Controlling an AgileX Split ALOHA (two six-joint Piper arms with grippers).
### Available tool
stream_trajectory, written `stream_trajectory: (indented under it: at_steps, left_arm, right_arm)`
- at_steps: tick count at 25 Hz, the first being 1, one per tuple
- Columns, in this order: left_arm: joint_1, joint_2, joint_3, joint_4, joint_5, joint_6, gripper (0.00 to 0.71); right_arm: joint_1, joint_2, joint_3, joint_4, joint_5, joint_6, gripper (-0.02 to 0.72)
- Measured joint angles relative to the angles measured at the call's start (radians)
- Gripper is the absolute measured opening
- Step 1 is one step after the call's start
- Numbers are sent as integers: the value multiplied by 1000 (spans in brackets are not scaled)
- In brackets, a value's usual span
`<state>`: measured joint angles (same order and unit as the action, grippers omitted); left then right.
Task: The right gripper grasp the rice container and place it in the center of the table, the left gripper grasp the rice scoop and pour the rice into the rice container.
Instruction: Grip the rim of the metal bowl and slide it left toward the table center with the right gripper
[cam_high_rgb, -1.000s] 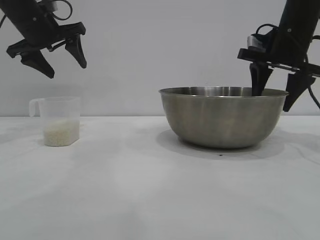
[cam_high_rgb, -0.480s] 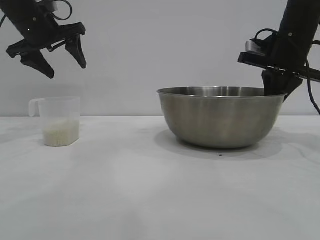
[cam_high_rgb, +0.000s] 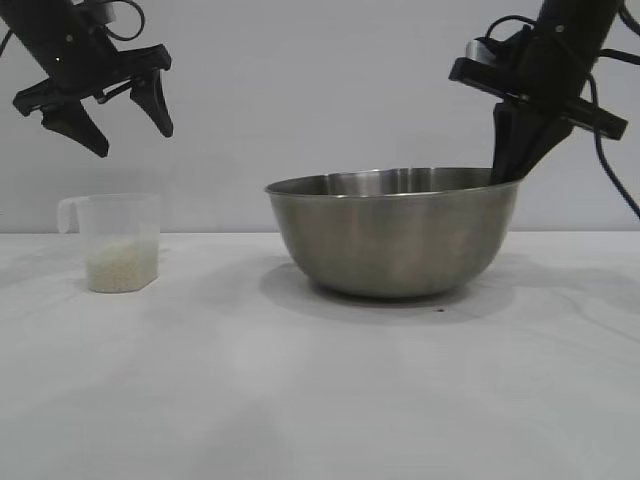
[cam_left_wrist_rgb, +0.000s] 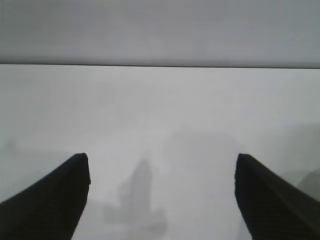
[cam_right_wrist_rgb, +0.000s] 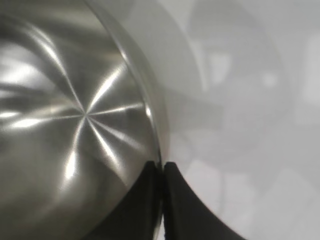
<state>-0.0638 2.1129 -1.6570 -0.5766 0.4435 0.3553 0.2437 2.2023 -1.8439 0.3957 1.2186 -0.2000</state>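
Right gripper (cam_high_rgb: 510, 170), black 2-finger claw, pinches right rim of big steel rice container (cam_high_rgb: 390, 235); left gripper (cam_high_rgb: 125, 125) hangs open above clear rice scoop (cam_high_rgb: 118, 240).

a bare robot test lab: a plain white counter (cam_high_rgb: 300, 400) against a blank grey wall (cam_high_rgb: 320, 90), with black robot arms (cam_high_rgb: 560, 60) above the counter.
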Motion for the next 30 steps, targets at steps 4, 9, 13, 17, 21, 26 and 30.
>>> stream_trajectory:
  at_steps: [4,9,13,17,21,26,30]
  left_arm:
    - [0,0,0,0,6,0,550]
    - [0,0,0,10,21,0,550]
    - [0,0,0,12,23,0,550]
    - [0,0,0,15,23,2,550]
    - [0,0,0,15,25,2,550]
    - [0,0,0,15,38,6,550]
    - [0,0,0,15,44,6,550]
  right_arm:
    - [11,28,0,3,2,0,0]
    - [13,39,0,6,2,0,0]
    - [13,42,0,6,0,0,0]
    - [13,45,0,6,0,0,180]
    - [13,45,0,6,0,0,337]
    - [13,45,0,6,0,0,356]
    - [13,37,0,-5,0,0,356]
